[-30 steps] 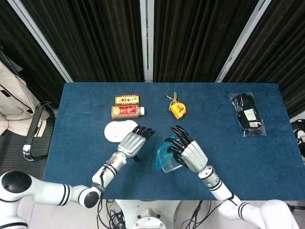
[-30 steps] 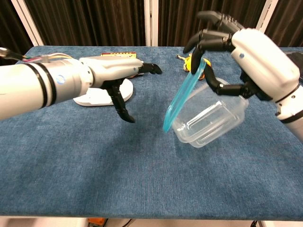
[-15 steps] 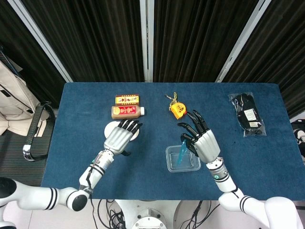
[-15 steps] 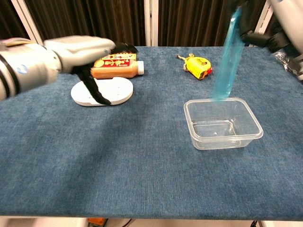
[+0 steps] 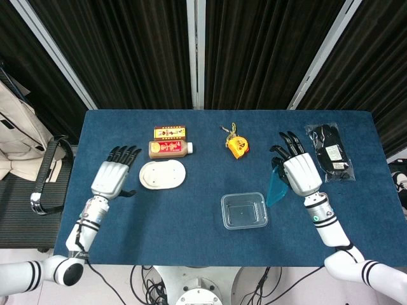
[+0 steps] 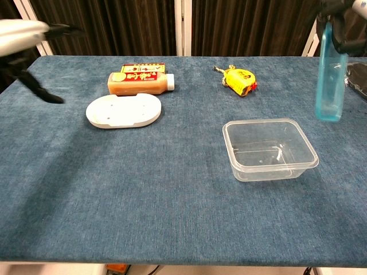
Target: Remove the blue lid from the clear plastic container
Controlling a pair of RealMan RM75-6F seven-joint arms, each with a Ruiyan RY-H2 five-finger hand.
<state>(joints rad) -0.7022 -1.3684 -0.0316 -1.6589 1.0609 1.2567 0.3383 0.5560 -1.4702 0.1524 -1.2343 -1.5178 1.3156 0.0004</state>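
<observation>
The clear plastic container [image 5: 244, 210] [image 6: 270, 149] sits uncovered on the blue table, near its front edge. My right hand [image 5: 299, 173] [image 6: 343, 14] holds the blue lid [image 5: 277, 187] [image 6: 330, 74] on edge above the table, to the right of the container and apart from it. My left hand [image 5: 112, 175] [image 6: 26, 40] hovers at the table's left side with its fingers spread and nothing in it.
A white oval dish [image 5: 163, 175] [image 6: 123, 110] lies left of centre. Behind it lie a brown bottle [image 5: 169, 149] [image 6: 139, 83] and a red box [image 5: 170, 132]. A yellow tape measure [image 5: 237, 147] [image 6: 239, 79] lies at centre back, a black packet [image 5: 330, 152] at far right.
My right hand lifted the blue lid off the container and carried it to the right. The container was set flat on the table. My left hand drew back to the left.
</observation>
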